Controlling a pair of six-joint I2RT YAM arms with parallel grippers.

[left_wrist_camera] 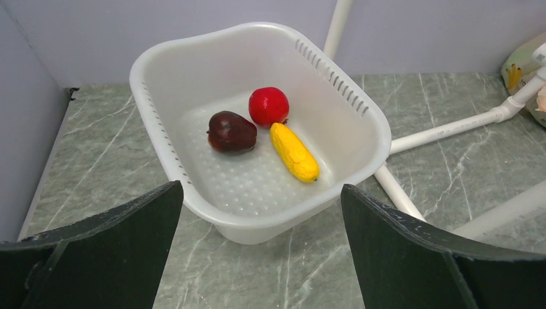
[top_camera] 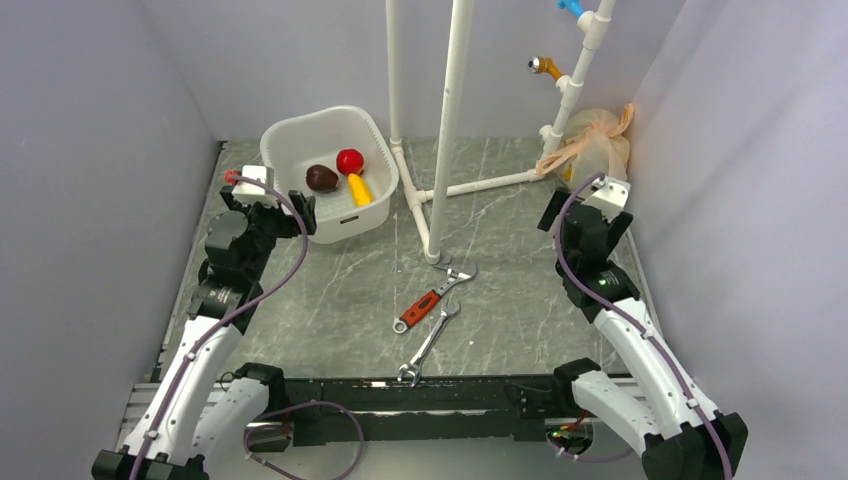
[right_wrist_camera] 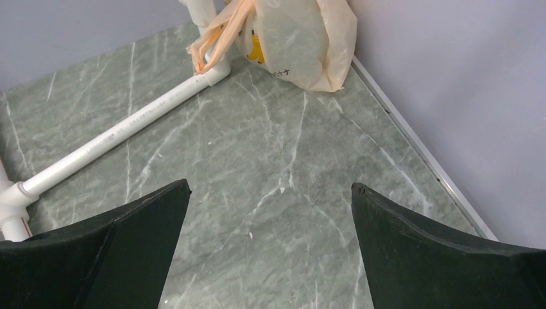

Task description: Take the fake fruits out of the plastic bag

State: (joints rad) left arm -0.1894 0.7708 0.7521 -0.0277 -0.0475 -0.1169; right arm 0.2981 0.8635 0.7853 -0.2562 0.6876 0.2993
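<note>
plastic bag (right_wrist_camera: pixel 296 38), banana print (right_wrist_camera: pixel 256 48), small marks (right_wrist_camera: pixel 281 73) unreadable

No legible text or labels, printing on the plastic bag (right_wrist_camera: pixel 299 38) too small to read

Overhead rear view; wrist views low, facing tub (left_wrist_camera: pixel 193 71), seemingly bag (right_wrist_camera: pixel 302 38).
</note>
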